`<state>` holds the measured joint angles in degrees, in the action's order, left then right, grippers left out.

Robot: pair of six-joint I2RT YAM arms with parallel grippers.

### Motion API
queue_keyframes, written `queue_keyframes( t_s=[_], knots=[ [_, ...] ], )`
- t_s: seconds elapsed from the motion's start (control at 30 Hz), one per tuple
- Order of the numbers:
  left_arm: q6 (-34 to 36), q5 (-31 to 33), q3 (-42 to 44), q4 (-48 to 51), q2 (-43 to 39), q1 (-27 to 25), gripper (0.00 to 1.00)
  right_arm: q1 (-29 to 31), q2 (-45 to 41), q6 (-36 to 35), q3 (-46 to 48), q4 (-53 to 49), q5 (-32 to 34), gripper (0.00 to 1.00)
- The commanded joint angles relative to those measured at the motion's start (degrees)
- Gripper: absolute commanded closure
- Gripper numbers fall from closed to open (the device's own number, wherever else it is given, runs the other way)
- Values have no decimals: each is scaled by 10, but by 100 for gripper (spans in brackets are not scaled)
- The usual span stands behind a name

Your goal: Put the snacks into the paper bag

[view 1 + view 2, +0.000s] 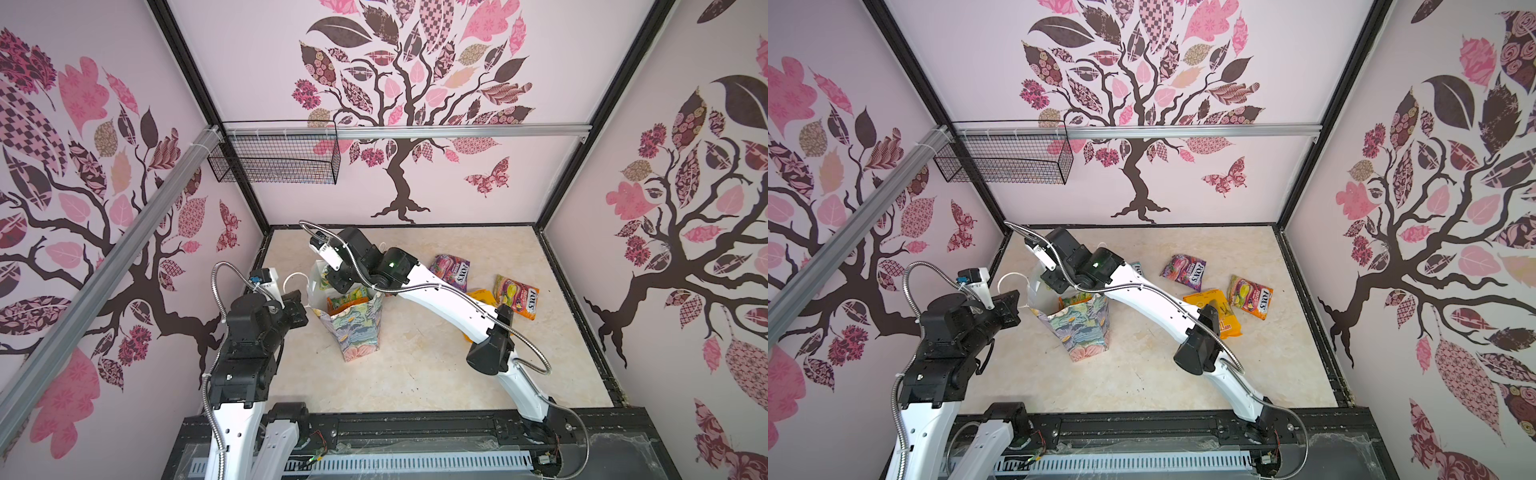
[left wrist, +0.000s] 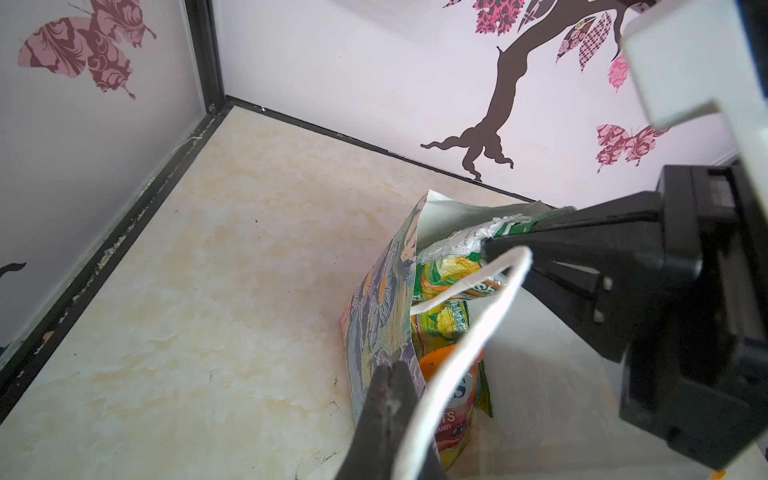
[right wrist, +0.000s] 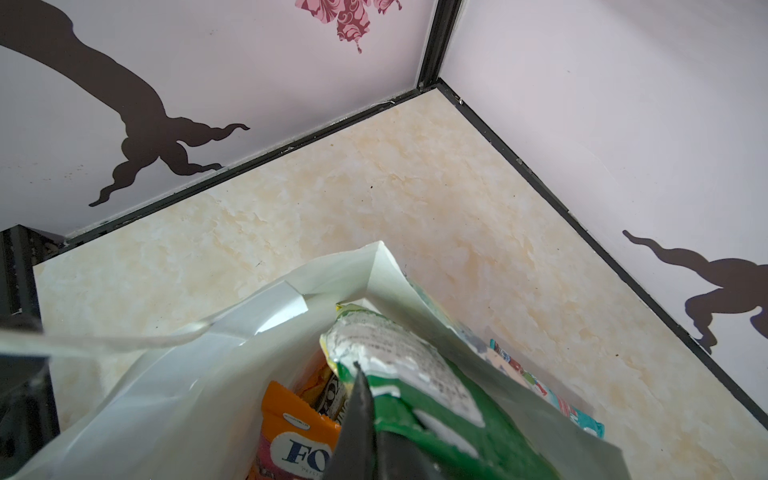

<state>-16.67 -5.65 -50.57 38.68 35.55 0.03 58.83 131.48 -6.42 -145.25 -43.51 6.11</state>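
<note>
From where I stand the right gripper point(image 2: 492, 247) is clamped on a green pouch point(image 3: 436, 419) and holds it at the mouth of the paper bag point(image 1: 353, 332), which stands upright on the table point(image 1: 415, 374) with an orange pouch point(image 3: 291, 440) and others inside, poking up near the rim. The left gripper point(image 2: 390, 374) has its jaws closed and looks to be pinching the bag's rim, though the pinch itself is hard to make out. My worry is the crowding: the green pouch could land on the ones standing in there, lean over the edge and slide out onto the table next to the teal pouch point(image 3: 540, 390) lying just beside the bag. The white cord handle point(image 2: 521, 257) loops out from the bag's left side, close to the left gripper's fingers, so pulling back could hook it and drag the light bag over. If the left pinch slips, nothing steadies it. A purple pouch point(image 1: 451, 272), a yellow-orange one point(image 1: 515, 301) and an orange one point(image 1: 1200, 300) half under the right arm wait on the table
</note>
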Motion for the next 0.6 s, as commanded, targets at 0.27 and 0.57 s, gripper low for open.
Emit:
queue_keyframes(
  t_s=[0.27,0.57],
  knots=[
    [2,5,-7,-2,-5,2,97,-13,36,-3,-32,25,-11,100],
    [2,5,-8,-4,-5,2,97,-16,38,-1,-34,33,-8,87]
  ],
)
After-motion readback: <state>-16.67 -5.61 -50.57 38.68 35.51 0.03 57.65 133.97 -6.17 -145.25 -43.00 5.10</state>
